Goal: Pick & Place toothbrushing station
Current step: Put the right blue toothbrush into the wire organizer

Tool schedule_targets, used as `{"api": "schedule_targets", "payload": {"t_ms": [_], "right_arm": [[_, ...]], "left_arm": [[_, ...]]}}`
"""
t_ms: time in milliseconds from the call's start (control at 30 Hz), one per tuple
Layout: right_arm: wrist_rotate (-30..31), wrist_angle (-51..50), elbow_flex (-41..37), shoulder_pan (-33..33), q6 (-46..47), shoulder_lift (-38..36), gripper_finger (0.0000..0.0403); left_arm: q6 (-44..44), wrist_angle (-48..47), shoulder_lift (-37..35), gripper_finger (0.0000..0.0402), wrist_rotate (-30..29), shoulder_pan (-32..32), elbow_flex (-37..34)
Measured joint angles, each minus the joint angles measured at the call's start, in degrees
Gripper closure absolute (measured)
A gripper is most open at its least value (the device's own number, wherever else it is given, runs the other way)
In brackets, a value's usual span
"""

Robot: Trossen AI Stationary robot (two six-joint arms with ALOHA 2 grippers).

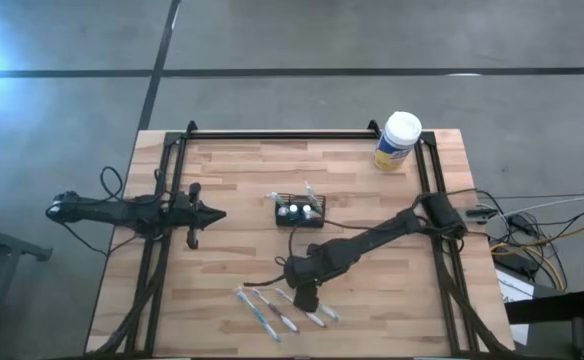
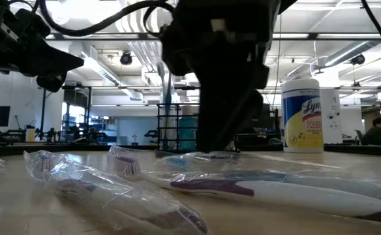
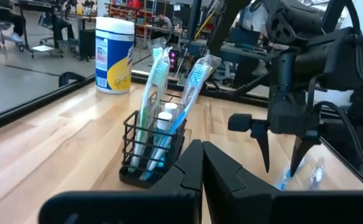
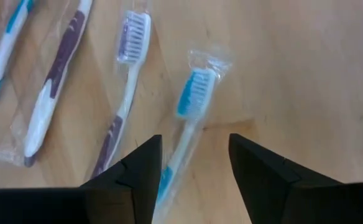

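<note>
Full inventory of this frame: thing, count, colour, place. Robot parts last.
Wire basket: one, black, table centre; holds wrapped toothbrushes and two white-capped tubes.
Loose toothbrushes: four, plastic-wrapped, blue-white and purple-white, flat at the table's near edge.
Canister: one, white lid, yellow label, far right corner.
Table: one, light wood.
Left gripper: shut, empty, left of the basket.
Right gripper: open, straddling a blue-bristled toothbrush among the loose ones.
</note>
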Motion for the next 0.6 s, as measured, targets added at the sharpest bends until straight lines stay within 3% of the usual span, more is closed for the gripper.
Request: {"api": "schedule_targets", "payload": {"t_ms": [367, 600], "right_arm": [[-0.02, -1.02, 0.08, 0.43, -1.26, 2.08, 0.0224], [0.13, -1.52, 0.53, 0.54, -5.64, 1.97, 0.0296]], "left_arm": [[-1.84, -0.23, 0.0, 0.0396, 0.6, -0.01, 0.0], [-2.22, -0.31, 0.0, 0.0396, 0.91, -0.01, 0.0]]}}
